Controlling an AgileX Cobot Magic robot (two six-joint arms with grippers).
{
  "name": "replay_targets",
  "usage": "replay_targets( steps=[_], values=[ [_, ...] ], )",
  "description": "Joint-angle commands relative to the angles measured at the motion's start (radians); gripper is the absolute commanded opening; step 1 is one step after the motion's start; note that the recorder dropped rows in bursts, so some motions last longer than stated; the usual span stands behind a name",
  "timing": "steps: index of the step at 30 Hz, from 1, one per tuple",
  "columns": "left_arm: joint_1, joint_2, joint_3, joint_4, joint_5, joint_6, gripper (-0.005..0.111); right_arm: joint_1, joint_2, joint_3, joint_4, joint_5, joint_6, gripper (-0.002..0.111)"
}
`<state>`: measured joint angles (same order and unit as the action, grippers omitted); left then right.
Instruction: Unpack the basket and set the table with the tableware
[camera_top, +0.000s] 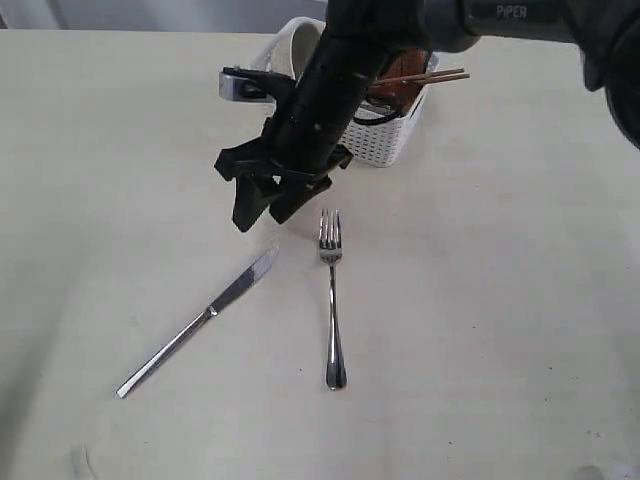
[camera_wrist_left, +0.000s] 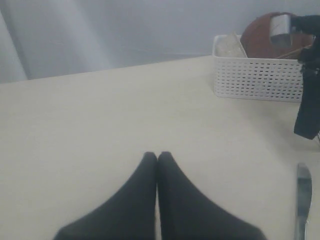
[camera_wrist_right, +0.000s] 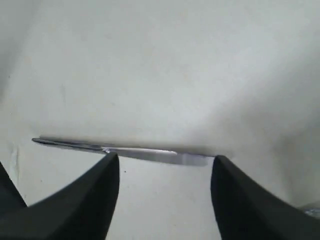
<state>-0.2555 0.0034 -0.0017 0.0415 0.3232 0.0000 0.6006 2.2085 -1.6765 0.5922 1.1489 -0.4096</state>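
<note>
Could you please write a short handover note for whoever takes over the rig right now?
Left gripper: shut, empty, away from the basket.
Right gripper: open, empty, hovering at the blade end of the knife.
Done: knife and fork lie apart on the table in front of the basket, with the fork on the right in the exterior view.
Left: bowl, reddish-brown plate and chopsticks are in the basket. Anything else inside is hidden by the arm.
</note>
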Motion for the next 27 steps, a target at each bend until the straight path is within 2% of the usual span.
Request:
replay_targets(
  steps=[1, 4, 7, 13, 19, 23, 27],
  values=[
    [-0.006, -0.003, 0.002, 0.003, 0.001, 0.000, 0.000, -0.001, -0.010, -0.071, -0.048, 0.072, 0.027, 0.053],
    [-0.006, -0.003, 0.002, 0.003, 0.001, 0.000, 0.000, 0.031, -0.027, -0.095, -0.061, 0.072, -0.062, 0.051],
    [-0.006, -0.003, 0.002, 0.003, 0.001, 0.000, 0.000, 0.101, -0.059, -0.100, -0.161, 0.072, -0.137, 0.046],
    [-0.006, -0.003, 0.002, 0.003, 0.001, 0.000, 0.000, 0.332, -0.090, -0.100, -0.503, 0.072, -0.241, 0.045],
    [-0.006, -0.003, 0.002, 0.003, 0.001, 0.000, 0.000, 0.514, -0.052, -0.100, -0.637, 0.072, -0.288, 0.045],
    [-0.006, -0.003, 0.002, 0.003, 0.001, 0.000, 0.000, 0.583, -0.017, -0.100, -0.680, 0.070, -0.327, 0.045],
    [-0.006, -0.003, 0.002, 0.003, 0.001, 0.000, 0.000, 0.606, 0.018, -0.100, -0.714, 0.053, -0.328, 0.045]
  ],
)
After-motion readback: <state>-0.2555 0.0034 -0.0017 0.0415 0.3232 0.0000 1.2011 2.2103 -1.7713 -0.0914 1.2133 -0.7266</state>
